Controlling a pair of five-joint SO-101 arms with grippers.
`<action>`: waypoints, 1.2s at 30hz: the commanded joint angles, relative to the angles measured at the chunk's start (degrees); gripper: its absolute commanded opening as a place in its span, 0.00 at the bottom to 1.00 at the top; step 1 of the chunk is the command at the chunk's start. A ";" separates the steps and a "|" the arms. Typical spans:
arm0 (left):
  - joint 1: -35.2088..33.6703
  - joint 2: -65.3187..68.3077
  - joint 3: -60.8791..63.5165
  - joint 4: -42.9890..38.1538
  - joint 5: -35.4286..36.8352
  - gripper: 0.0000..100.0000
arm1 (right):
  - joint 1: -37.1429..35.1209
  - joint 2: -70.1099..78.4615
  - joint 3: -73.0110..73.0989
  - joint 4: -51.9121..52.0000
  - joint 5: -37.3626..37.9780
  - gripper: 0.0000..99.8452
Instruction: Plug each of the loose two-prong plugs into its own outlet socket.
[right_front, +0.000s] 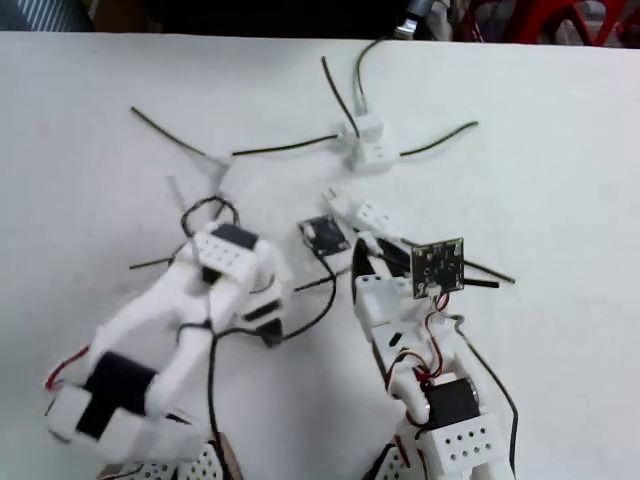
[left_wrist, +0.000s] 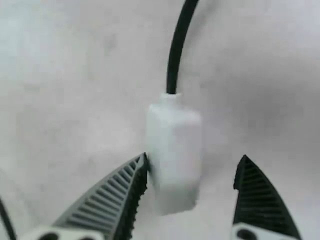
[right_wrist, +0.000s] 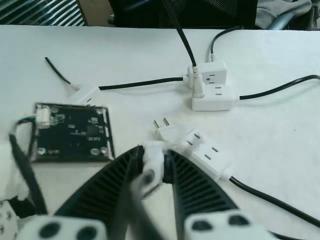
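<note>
Two grippers are at work on a white table (right_front: 560, 150), one with a plug and one with a socket block.

My left gripper (left_wrist: 194, 161), toward the left of the table, stands open around a white socket block that lies flat, its black cord leading off the far end. One ribbed finger (left_wrist: 131, 182) touches the block's side and the other stands apart, so nothing is gripped. I cannot see this block's slots.

My right gripper (right_wrist: 156, 152), nearer the middle, is closed on a two-prong plug (right_wrist: 164, 131), whose prongs I cannot see. A socket block (right_wrist: 207, 150) lies just beside it, slots facing up. Farther off, a pair of socket blocks (right_wrist: 212, 85) sits together with cords running from them. A small circuit board (right_wrist: 72, 132) lies near my right gripper.

I judge the step to be picking up and lining up; the held plug is not seated. Next, the right must turn its prongs to face the nearby slots and push straight in. The left must close on its block first.
</note>
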 joint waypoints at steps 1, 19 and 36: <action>-2.86 6.55 -9.58 2.73 -0.35 0.28 | 0.22 0.31 -2.20 -1.36 -0.18 0.02; -14.11 16.66 -46.86 31.30 -0.70 0.28 | 0.04 0.31 -2.11 -1.36 -0.09 0.02; -27.03 -25.45 -28.40 29.98 8.09 0.28 | -10.59 0.48 -0.88 2.68 6.77 0.02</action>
